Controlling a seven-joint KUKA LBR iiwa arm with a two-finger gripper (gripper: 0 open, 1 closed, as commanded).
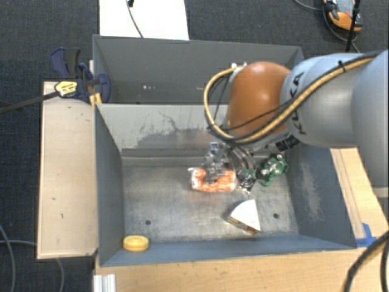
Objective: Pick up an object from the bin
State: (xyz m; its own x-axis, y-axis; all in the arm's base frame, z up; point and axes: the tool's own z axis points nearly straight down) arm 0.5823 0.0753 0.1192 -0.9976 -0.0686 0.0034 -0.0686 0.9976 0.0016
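Nearest you, a yellow disc (135,243) lay in the front left corner of the bin (158,215), and a white wedge (245,215) sat toward the front right. Behind them, mid-floor, you saw a crumpled orange-and-white packet (213,182) with the gripper (216,165) right over it. Whether it was spread or pinching, you could not tell. A small green thing (271,169) lay just beside them, to the right.

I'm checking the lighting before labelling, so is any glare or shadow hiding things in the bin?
In the camera view, light is even: a pale sheen streaks the grey metal bin's floor near its back wall, the arm's orange cover shades the orange-and-white crinkled packet slightly, and the yellow round disc lies plainly lit.
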